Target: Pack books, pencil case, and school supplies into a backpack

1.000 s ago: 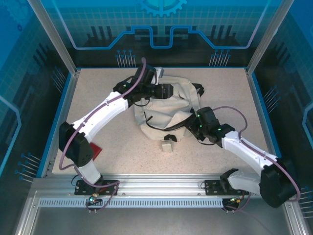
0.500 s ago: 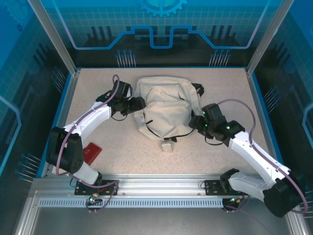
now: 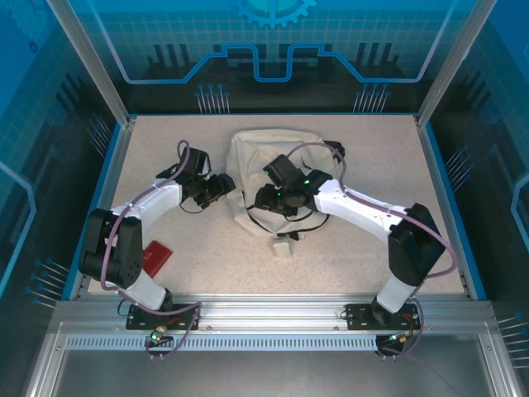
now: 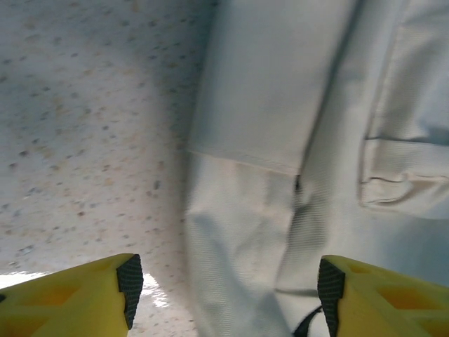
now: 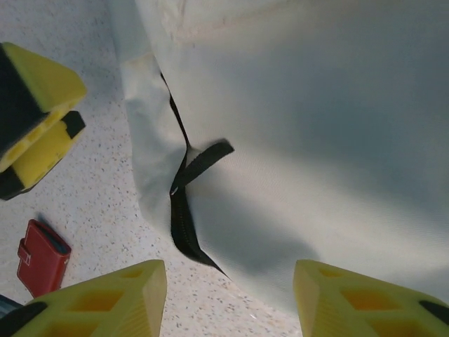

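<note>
The cream-white backpack (image 3: 277, 161) lies flat at the table's middle, its beige tag (image 3: 284, 246) at the near end. My left gripper (image 3: 223, 184) stands open at the bag's left edge. In the left wrist view its yellow fingers (image 4: 77, 298) straddle the backpack fabric (image 4: 280, 105) without pinching it. My right gripper (image 3: 263, 201) hovers open over the bag's front left part. In the right wrist view the gripper (image 5: 231, 298) stands above the black zip (image 5: 179, 217) and its strap pull (image 5: 205, 159). The books are out of view.
A small flat red case (image 3: 154, 257) lies on the table near the left arm's base and appears as the red case (image 5: 42, 256) in the right wrist view. The left gripper's fingers (image 5: 35, 119) sit close beside the right one. Blue walls ring the table.
The left gripper came down from over the backpack, which now lies flat, and drew back to its left edge. The right arm swung left from the bag's right side to over its front.
</note>
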Robot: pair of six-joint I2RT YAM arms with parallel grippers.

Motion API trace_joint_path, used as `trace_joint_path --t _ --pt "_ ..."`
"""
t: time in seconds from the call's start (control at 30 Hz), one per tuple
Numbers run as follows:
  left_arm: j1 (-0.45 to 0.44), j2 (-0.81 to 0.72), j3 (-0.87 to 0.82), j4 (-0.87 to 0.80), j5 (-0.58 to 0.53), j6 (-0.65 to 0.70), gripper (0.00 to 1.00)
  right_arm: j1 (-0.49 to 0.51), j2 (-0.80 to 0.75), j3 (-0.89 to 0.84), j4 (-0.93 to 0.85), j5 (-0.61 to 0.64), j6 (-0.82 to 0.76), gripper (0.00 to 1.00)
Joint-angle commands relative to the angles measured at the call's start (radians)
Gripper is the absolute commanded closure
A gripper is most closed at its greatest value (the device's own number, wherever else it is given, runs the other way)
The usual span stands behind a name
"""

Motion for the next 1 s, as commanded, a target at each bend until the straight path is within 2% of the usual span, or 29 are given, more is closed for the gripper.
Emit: trace_joint_path --t 0.0,0.2,0.4,0.67,0.97 --pt "0.013 -0.052 -0.034 0.012 -0.003 -0.03 0.29 0.004 0.068 0.027 0.075 -0.054 0.185 0.49" --pt "0.032 -0.092 -0.072 0.016 -0.026 -0.026 0.27 0.006 0.215 0.149 0.058 -0.102 0.259 0.49" --pt "0.044 -0.114 -0.084 0.015 -0.025 -0.017 0.26 0.005 0.268 0.15 0.072 -0.102 0.325 0.52" --pt "0.044 -0.114 -0.083 0.017 -0.003 -0.02 0.26 -0.005 0.321 0.203 0.104 -0.077 0.294 0.59" --pt "0.044 -0.121 -0.084 0.02 0.014 -0.031 0.26 -0.014 0.353 0.267 0.041 -0.025 0.256 0.7"
